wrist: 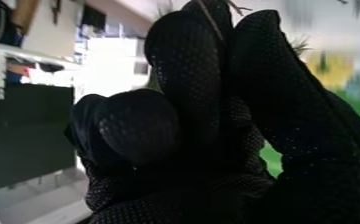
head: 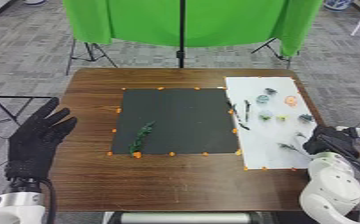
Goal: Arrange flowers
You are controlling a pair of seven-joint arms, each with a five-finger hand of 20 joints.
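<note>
One table; one mat; one sheet; one orange flower.

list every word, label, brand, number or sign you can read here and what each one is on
None can be read.
Black mat and white sheet: no lettering that I can make out.
Green cloth: no lettering that I can make out.
Blue-and-white thing at the head view's top right: marks too small to read.
Background in the right wrist view: too blurred to read.

Rounded white arm shells, a black cable beside the left, finely perforated black fabric gloves
</note>
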